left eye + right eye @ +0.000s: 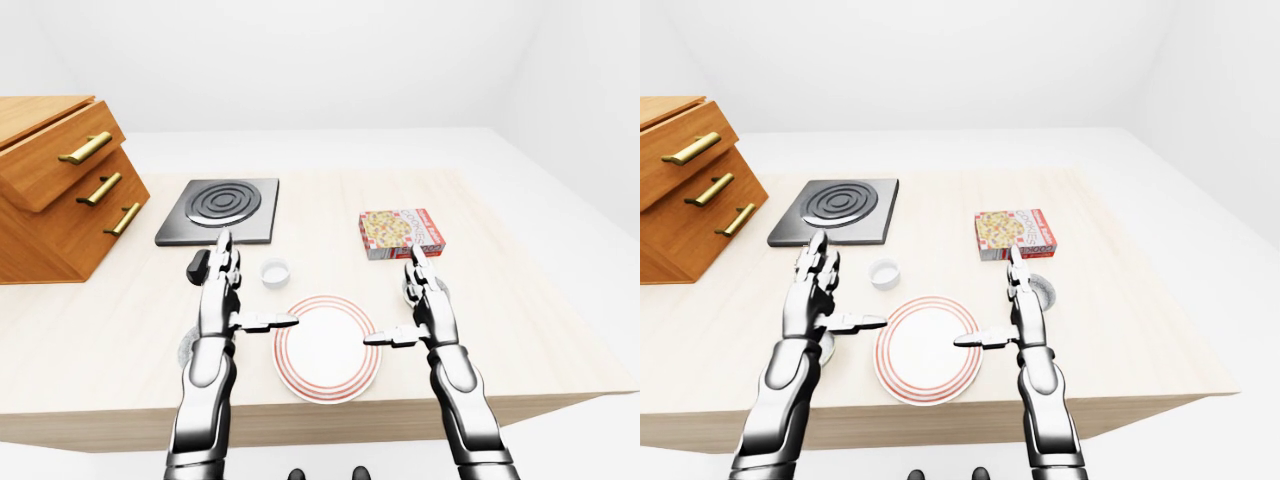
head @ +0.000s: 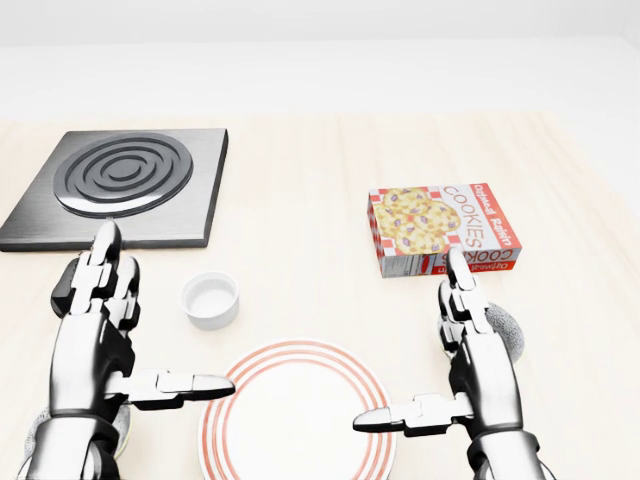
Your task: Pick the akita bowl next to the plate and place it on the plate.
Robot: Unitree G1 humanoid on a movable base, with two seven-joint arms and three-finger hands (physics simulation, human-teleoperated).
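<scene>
Fingers spread, the silver left hand [image 2: 95, 330] is hovering over the small grey speckled bowl [image 1: 195, 266] (a clumsy reach could be knocking it away).

The jointed silver left hand [image 2: 92, 335] and the jointed silver right hand [image 2: 482, 372] hover unclenched, fingers [image 2: 105, 248] stretched straight (thumbs pointing inward toward each other).

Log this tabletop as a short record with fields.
target: grey speckled akita bowl, mostly hidden behind the left hand
destination: white round plate with red rings, bare
left hand: open, fingers extended
right hand: open, holds nothing
nearby: small white ceramic bowl, red cardboard cookie box, black square burner plate
</scene>
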